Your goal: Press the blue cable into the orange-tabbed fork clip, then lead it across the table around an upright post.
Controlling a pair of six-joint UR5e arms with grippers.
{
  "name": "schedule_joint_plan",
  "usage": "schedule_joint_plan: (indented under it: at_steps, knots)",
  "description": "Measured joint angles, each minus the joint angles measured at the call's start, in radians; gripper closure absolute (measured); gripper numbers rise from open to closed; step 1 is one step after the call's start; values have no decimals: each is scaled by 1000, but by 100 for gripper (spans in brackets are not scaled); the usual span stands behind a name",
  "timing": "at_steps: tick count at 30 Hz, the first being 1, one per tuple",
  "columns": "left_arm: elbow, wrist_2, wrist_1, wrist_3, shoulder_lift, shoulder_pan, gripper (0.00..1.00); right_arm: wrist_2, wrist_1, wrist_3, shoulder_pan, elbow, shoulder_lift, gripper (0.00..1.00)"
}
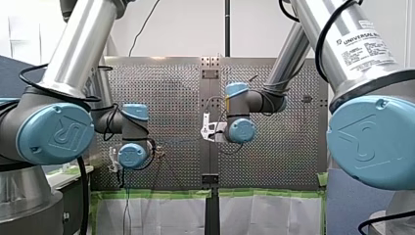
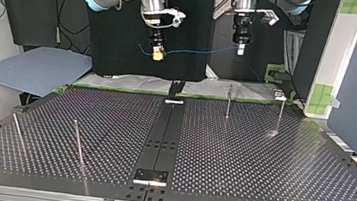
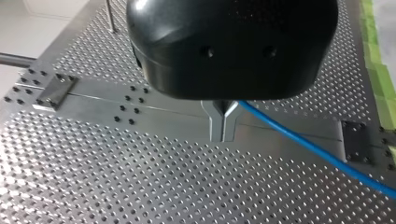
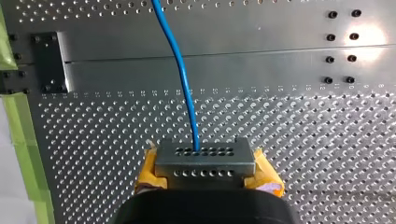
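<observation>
Blue cable point(image 2: 196, 51) is stretched in the air between the two grippers, above the far edge of the table point(image 2: 261, 159) and touching none of it.

Reading the top view from its left, a short free tail comes first. Next is the right gripper point(image 2: 157, 54), whose yellow pads point(image 4: 147, 173) are closed on the cable. The right wrist view shows the line entering between them and leading straight away ahead. The span then runs across to the left gripper point(image 2: 240, 49). There the metal fingers point(image 3: 215, 122) are pressed together on the cable, which leaves beside them in the left wrist view.

Two holds set apart probably serve to keep the piece between them taut and straight, so that it can be lowered into a narrow slot without sagging.

The cable's long axis lies almost level across the top view, rising slightly toward that view's right, roughly along the table's far edge.

Below, two upright posts stand near the top view's left, post point(image 2: 17, 131) and post point(image 2: 78, 140). Two more stand farther back toward its right, post point(image 2: 228, 100) and post point(image 2: 280, 114).

No orange-tabbed clip can be made out, so pressing the cable in looks not yet begun.
</observation>
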Motion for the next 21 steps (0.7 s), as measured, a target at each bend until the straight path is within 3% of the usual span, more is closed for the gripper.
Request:
schedule_joint_plan:
  at_steps: [12, 21]
  knots:
    - [28, 118, 3, 53, -34, 118, 100, 0, -84, 20, -4, -90, 122, 100]
    - [99, 200, 51, 43, -118, 192, 100, -23, -91, 22, -6, -151, 200, 100]
